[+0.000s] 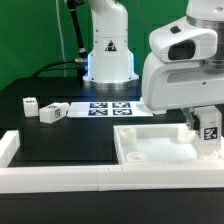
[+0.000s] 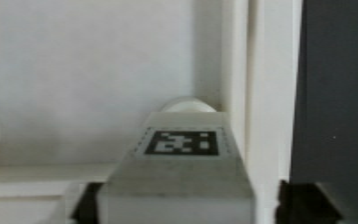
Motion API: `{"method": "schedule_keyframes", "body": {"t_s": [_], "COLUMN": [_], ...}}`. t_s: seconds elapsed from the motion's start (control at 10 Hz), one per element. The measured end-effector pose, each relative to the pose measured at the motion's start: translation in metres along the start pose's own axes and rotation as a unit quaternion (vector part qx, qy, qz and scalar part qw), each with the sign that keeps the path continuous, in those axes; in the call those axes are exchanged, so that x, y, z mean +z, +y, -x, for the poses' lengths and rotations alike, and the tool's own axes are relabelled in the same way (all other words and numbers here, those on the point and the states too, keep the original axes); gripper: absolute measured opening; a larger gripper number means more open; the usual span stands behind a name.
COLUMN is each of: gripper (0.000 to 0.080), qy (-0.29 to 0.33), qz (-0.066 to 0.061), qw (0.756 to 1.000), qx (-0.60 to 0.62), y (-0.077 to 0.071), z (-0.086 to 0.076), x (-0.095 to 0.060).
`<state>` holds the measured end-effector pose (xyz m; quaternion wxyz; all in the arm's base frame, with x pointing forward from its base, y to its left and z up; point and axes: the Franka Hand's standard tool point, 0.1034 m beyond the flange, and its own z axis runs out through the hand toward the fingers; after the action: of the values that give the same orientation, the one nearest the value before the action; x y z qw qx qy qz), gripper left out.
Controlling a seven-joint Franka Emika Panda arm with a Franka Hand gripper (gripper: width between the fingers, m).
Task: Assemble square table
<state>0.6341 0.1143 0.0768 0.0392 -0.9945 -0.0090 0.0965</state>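
Observation:
The square tabletop slab (image 1: 155,146) lies white on the black table at the exterior view's right. My gripper (image 1: 206,122) is closing on a white block leg (image 1: 208,130) with a black-white tag, upright over the slab's right-hand corner. In the wrist view the leg (image 2: 183,150) sits between my dark fingers (image 2: 98,200), its rounded tip pointing at the slab (image 2: 87,90) near the slab's raised rim. I cannot tell whether the tip touches the slab. Two more tagged legs (image 1: 28,104) (image 1: 50,113) lie at the left.
The marker board (image 1: 100,108) lies flat behind the slab, in front of the arm's base (image 1: 108,55). A long white low border wall (image 1: 60,182) runs along the front, with an end piece (image 1: 8,147) at the left.

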Motion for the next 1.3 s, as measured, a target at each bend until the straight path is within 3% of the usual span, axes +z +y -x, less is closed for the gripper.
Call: {"method": "schedule_keyframes", "body": {"t_s": [0.1,0.5,0.7,0.8,1.0,1.1,1.3], "gripper": [0.0285,0.0285,0.0285,0.0285,0.0287,0.0287,0.0288], "qy": [0.000,0.001,0.032,0.043,0.066,0.062,0.053], "qz": [-0.001,-0.005,-0.015,-0.027,-0.090,-0.100,-0.106], "qw": [0.999,0.983,0.949,0.926,0.865,0.829,0.780], "qx": [0.051,0.186,0.312,0.374,0.490,0.547,0.614], "y": [-0.0007,-0.0027,-0.0035,-0.0031,0.0019,0.0001,-0.0067], "z": [0.0002,0.0000,0.0012,0.0010,0.0036,0.0045,0.0052], "x": [0.0001,0.0010,0.0008,0.0009,0.0015,0.0018,0.0023]}}
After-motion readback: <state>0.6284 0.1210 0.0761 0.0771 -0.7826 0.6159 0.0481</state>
